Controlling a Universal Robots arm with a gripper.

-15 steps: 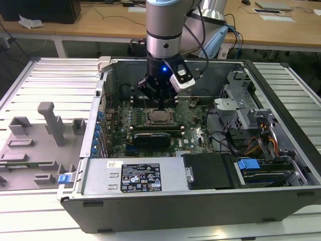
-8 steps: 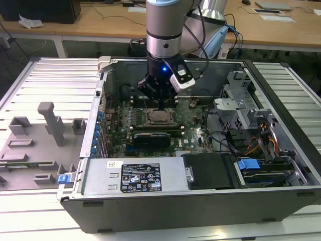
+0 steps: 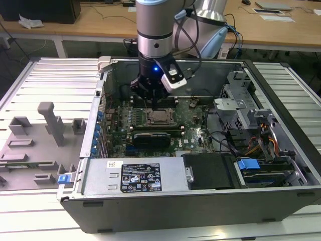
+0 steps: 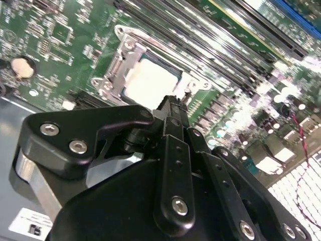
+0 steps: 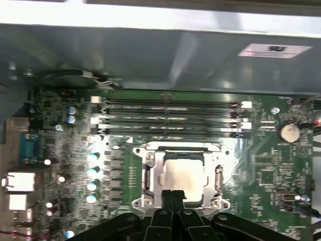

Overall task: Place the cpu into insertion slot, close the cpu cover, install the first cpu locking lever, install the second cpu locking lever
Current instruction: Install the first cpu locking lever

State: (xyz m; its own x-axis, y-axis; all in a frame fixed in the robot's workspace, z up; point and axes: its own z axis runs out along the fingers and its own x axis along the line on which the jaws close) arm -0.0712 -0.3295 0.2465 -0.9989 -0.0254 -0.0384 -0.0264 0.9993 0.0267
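Claw: fingers shut tip to tip with nothing between them. It hangs over one edge of the socket. You cannot tell whether it touches the metal.
Chip: lies flat in the socket, its pale top showing through the window of the cover.
Cover: looks folded down over the chip. Whether its levers are latched, you cannot tell.
Socket position: about mid-board on the green board, inside the open case. The drive bays sit off to the exterior view's right.
Neighbours: long memory slots run just beside the socket, and small round capacitors stand near it.
Risk 1: the closed tips could skid off thin, springy metal and strike the board or capacitors. Likely cause: narrow contact with a sideways push.
Risk 2: pressing the cover off-centre could tilt the chip and bend pins. Likely cause: uneven load before both sides are held down.
Check: watch the tips, not the arm.
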